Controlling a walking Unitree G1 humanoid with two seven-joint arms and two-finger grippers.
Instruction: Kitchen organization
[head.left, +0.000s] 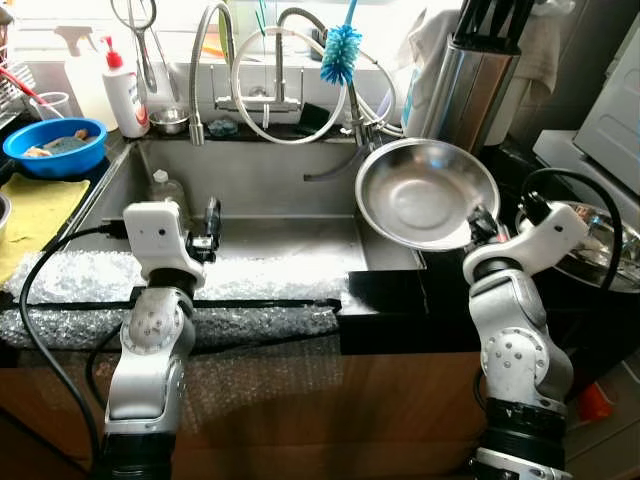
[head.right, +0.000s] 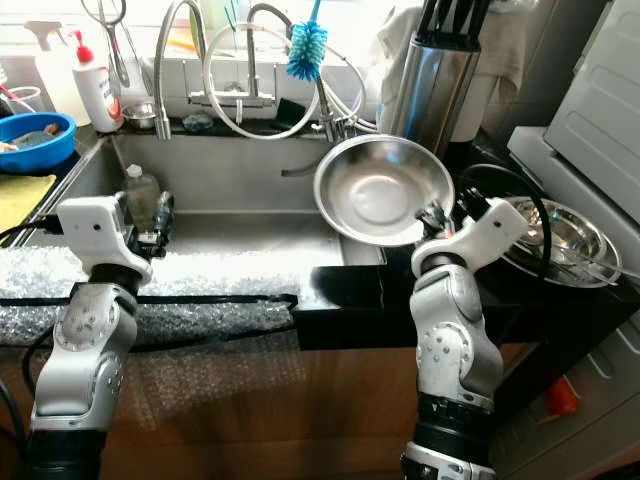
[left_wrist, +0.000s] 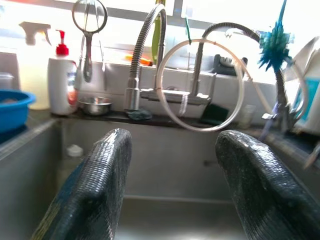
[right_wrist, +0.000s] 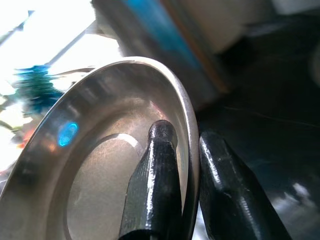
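The right hand (right_wrist: 187, 150) was clamped on the rim of the steel bowl (head.left: 425, 192), held tilted above the sink's (head.left: 270, 250) right edge and black counter (head.left: 400, 300), apparently not yet put away, while the left hand (left_wrist: 172, 185) hung open and empty over the sink.

Blue brush (head.left: 341, 52) above the faucet (head.left: 262, 70), blue basin (head.left: 55, 146) far left.

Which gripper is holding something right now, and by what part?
The right gripper holds the steel bowl by its rim, one finger inside and one outside. The left gripper is open over the sink, holding nothing.
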